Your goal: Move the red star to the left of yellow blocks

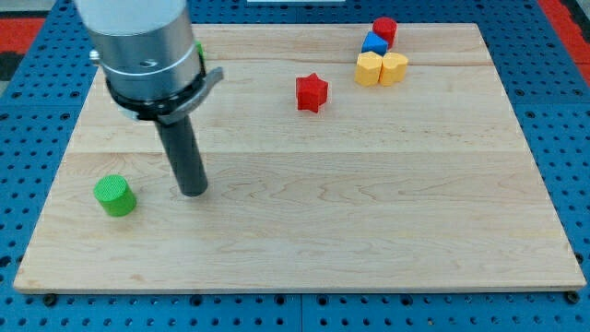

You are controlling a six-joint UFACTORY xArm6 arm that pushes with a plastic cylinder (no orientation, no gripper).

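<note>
The red star [312,92] lies on the wooden board [369,212], left of and slightly below two yellow blocks [381,68] that sit side by side near the view's top right. A gap separates the star from them. My tip [193,192] rests on the board far to the lower left of the star, just right of the green cylinder [114,195].
A blue block [373,42] and a red cylinder [384,29] sit just above the yellow blocks. The arm's body covers the top left of the board; only a sliver of a green block [198,49] shows beside it.
</note>
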